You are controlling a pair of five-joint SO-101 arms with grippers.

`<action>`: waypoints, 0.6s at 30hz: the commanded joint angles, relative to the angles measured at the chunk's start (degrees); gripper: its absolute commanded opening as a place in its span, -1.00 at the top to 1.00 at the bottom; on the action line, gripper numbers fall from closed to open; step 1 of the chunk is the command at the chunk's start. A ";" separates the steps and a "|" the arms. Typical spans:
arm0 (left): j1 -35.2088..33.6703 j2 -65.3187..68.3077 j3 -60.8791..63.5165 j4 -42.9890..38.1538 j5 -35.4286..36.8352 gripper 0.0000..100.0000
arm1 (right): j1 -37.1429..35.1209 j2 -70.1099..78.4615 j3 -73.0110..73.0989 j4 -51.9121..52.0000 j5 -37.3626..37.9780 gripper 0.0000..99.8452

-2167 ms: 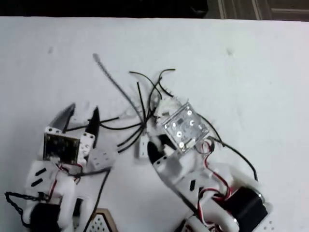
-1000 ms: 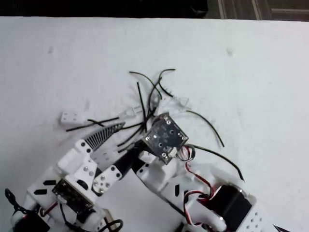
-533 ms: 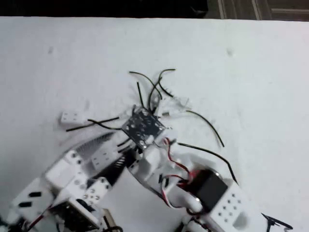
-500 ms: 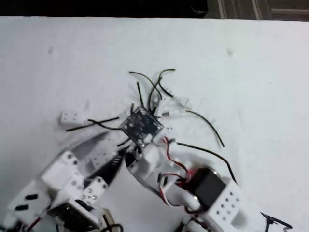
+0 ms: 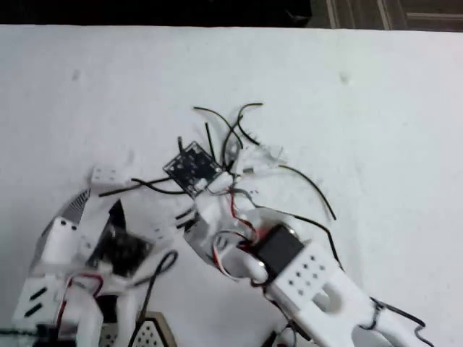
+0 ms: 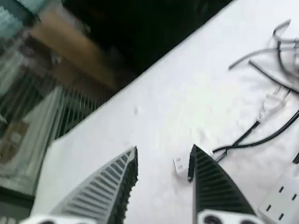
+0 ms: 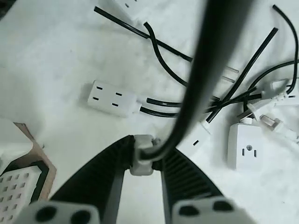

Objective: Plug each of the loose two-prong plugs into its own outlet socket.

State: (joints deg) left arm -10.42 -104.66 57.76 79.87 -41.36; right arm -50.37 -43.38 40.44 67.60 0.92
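Nearest, the right gripper [image 7: 145, 151] is pinched shut on a small pale plug [image 7: 140, 165], held low over the table [image 5: 376, 94] among the loose cords; its thick black cord [image 7: 205, 70] runs from the plug up past the wrist camera, so the plug's long axis seems to follow that line, cord end toward the camera; the prongs are hidden by the fingers, and which way they face I cannot tell; to do this step well, I judge, the wrist should turn until the prongs stand square over a socket's slots, then lower straight along that axis and press, without letting the stiff cord twist the plug in the grip; just beyond lies a long socket block [image 7: 112, 99], flat, slots facing up, its long axis in line with its own two cords; a square socket [image 7: 247, 148] sits off to one side, face up; the left gripper [image 6: 163, 150] hangs wide open with nothing in it, near a small socket block [image 6: 179, 164]; farther off lies the tangle of cords [image 5: 228, 134].
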 commanded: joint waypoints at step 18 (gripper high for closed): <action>4.26 5.49 24.53 -5.36 -9.76 0.46 | 17.71 5.93 -0.35 -1.98 -0.26 0.97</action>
State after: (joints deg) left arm -9.27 -103.96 85.01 73.27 -50.51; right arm -34.46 -37.58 40.53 66.29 0.92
